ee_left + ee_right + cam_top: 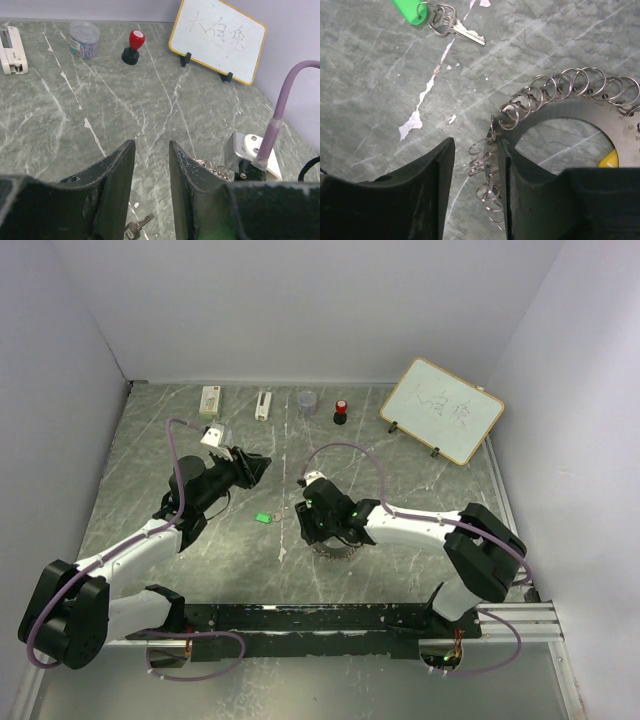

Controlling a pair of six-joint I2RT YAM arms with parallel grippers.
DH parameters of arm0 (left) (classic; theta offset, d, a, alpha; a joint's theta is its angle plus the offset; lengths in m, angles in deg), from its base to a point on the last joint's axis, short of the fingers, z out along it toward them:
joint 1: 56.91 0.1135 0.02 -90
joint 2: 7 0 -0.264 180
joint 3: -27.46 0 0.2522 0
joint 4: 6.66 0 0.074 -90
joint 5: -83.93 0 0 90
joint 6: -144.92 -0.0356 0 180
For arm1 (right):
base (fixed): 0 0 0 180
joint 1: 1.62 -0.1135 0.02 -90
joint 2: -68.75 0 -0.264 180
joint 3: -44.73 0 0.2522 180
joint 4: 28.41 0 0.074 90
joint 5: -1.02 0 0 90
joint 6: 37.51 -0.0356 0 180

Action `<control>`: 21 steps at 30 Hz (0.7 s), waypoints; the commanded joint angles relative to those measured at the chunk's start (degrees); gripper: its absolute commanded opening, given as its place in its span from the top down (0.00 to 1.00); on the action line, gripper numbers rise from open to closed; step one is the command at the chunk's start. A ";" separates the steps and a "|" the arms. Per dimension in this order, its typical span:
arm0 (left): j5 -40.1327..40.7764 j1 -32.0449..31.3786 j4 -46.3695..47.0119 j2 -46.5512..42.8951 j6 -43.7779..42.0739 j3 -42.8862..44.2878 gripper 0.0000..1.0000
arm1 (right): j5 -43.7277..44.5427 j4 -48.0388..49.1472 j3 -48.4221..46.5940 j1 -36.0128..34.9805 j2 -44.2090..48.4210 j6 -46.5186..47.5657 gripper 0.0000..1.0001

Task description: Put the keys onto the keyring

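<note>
The keyring [570, 107] is a flat silver ring with many small split rings along its rim, lying on the marble table. My right gripper [476, 150] is open and straddles the ring's left rim, which rests against the right finger [520, 185]. The yellow key head [609, 160] shows inside the ring. The green-headed key [412, 11] lies on the table beyond it, also in the top view [264, 517]. My left gripper [151, 150] is open and empty above the table; the key's shaft [140, 225] shows below it. In the top view the left gripper [258, 468] is behind the green key, and the right gripper [318, 530] is on the keyring [335, 552].
At the back stand a small whiteboard [441, 410], a red-capped black knob [341, 410], a small grey cup [307, 400] and two white devices [263, 405] [209, 400]. White walls close three sides. A black rail [300, 618] runs along the near edge.
</note>
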 commanded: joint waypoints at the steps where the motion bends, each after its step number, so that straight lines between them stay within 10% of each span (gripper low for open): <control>1: -0.84 0.49 1.13 -0.92 -0.41 0.02 0.56 | 2.16 0.74 -1.72 -0.24 -1.85 1.34 0.62; 21: -0.48 0.62 1.51 0.10 -0.87 0.05 0.56 | 3.65 1.15 -3.85 -0.07 -5.08 4.26 0.74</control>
